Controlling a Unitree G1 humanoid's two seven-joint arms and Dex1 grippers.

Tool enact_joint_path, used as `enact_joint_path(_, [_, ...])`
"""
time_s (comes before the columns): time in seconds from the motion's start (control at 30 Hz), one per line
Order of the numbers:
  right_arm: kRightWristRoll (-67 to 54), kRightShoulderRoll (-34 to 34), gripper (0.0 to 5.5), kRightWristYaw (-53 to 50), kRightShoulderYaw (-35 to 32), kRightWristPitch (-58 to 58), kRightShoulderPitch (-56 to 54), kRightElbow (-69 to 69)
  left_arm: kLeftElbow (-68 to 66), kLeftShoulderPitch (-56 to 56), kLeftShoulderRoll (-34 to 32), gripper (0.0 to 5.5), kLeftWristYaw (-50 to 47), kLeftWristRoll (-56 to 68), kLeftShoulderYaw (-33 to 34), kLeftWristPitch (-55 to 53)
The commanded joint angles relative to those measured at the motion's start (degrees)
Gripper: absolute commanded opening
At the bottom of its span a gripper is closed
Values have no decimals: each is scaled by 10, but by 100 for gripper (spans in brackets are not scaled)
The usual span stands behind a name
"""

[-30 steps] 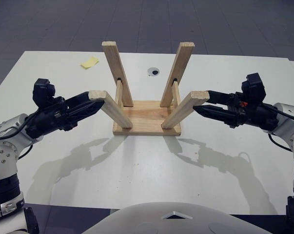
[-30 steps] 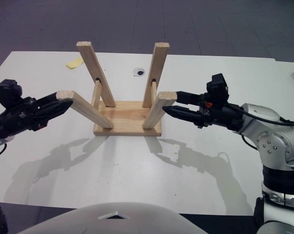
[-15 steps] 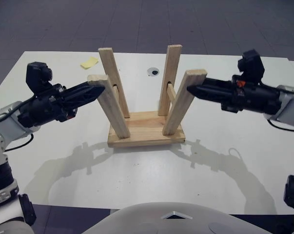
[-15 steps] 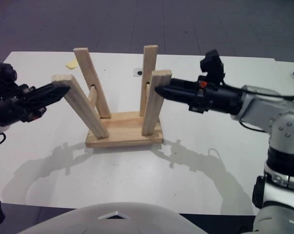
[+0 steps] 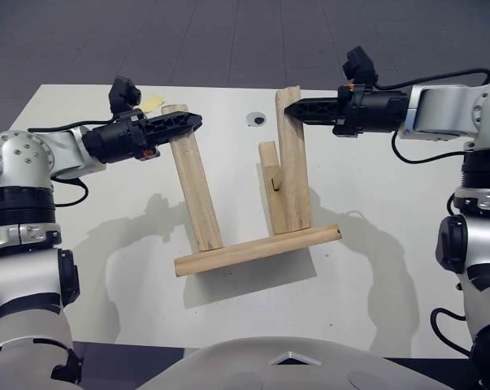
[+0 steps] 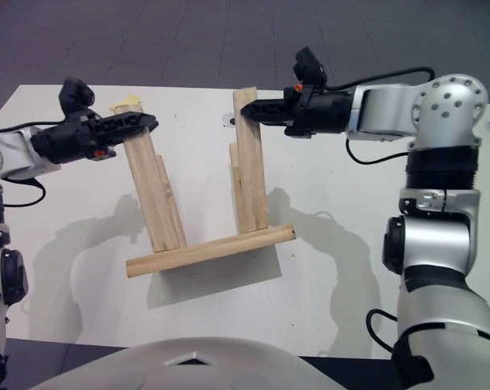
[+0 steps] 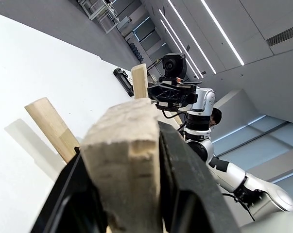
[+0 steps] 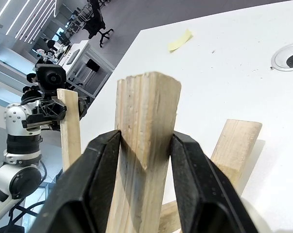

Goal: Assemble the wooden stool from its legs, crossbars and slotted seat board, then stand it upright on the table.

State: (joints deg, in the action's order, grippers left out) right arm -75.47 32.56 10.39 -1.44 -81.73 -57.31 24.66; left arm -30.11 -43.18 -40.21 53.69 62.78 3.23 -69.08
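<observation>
Table (image 5: 375, 268): white top, carries the whole set-up.

Stool (image 5: 287, 213): assembled and inverted, legs pointing up, near the table's middle. It is canted, and a broad shadow lies on the table under it. Whether any edge touches the surface, I cannot tell.

Seat board (image 5: 257, 250): at the bottom, seen edge-on. It slants, with the right end higher than the left.

Left leg (image 5: 194, 195): leans, its top toward the robot's left. Right leg (image 5: 293, 171): close to vertical, with another leg (image 5: 269, 166) just behind it.

Left gripper (image 5: 194, 122): at the top end of the left leg. In the left wrist view its fingers (image 7: 185, 184) are clamped on either side of the end grain, opened only to the leg's thickness.

Right gripper (image 5: 291, 108): at the top end of the right leg. In the right wrist view its fingers (image 8: 100, 174) pinch that end from both sides.

Cable grommet (image 5: 256, 120): set in the table behind the stool, between the two grippers.

Yellow note (image 5: 153, 101): on the far left of the table, partly hidden behind the left gripper.
</observation>
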Motion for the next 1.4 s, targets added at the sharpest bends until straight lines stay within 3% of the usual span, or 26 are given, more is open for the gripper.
enact_joint_path(0.03, [81,-80,153,25,51,-22,-37,48,-69,-52,61,117,17,-115,-64,61])
enact_joint_path(0.13, [136,-96,153,58,56,-8,-52,80,-147,-74,71,119,33,-173,-73,106])
enact_joint_path(0.3, [211,-121,154,109,58,25,-65,124,-231,-99,84,224,55,-229,-55,174])
enact_joint_path(0.53, [306,-139,154,168,42,86,-92,204,-322,-136,87,350,62,-256,26,238])
enact_joint_path(0.57, [314,-140,190,174,38,90,-94,209,-324,-138,86,366,67,-257,36,238])
enact_joint_path(0.93, [371,-156,343,215,3,89,-90,206,-326,-142,83,535,98,-285,89,220])
enact_joint_path(1.4, [408,-173,539,213,-52,104,-66,196,-374,-190,105,540,-31,-246,243,250])
